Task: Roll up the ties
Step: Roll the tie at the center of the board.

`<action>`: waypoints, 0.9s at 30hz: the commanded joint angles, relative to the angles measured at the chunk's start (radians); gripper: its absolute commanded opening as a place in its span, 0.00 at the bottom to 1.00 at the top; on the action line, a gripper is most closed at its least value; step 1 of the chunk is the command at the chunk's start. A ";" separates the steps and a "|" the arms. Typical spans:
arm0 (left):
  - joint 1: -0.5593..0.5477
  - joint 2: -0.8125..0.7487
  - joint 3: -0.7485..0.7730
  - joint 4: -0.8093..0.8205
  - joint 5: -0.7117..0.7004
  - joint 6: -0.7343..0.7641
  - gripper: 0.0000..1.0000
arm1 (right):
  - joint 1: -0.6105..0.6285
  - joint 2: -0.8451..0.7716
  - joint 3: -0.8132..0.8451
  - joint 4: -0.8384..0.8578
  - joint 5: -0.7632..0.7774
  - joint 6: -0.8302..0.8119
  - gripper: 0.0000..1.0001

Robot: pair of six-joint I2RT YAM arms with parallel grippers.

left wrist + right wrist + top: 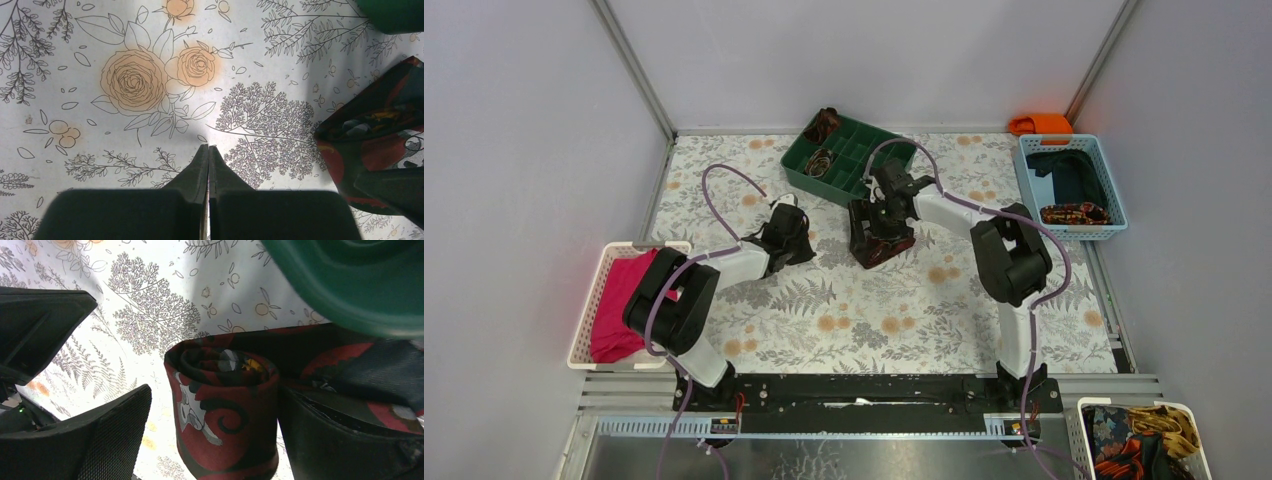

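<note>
A tie (881, 240), dark maroon with red swirls, lies on the flowered table just in front of the green tray. One end is wound into a coil (225, 410) that stands between my right gripper's (215, 390) open fingers. The left finger (115, 425) is clear of the coil, and the right finger (340, 440) is close against it. The tie's loose tail (350, 357) runs off behind that right finger. My left gripper (208, 148) is shut and empty, low over the table left of the tie (372, 145). From above, the left gripper (804, 246) sits beside the right gripper (879, 215).
The green compartment tray (856, 150) behind the tie holds rolled ties (822, 160); its rim (360, 285) looms close above the right gripper. A blue basket (1024, 170) stands at the right, a white basket (589, 310) with pink cloth at the left, and another basket (1194, 440) at the front right.
</note>
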 commanded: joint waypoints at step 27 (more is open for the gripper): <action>-0.007 0.007 0.037 0.040 0.009 0.018 0.00 | 0.105 -0.284 -0.084 -0.017 0.427 -0.071 0.32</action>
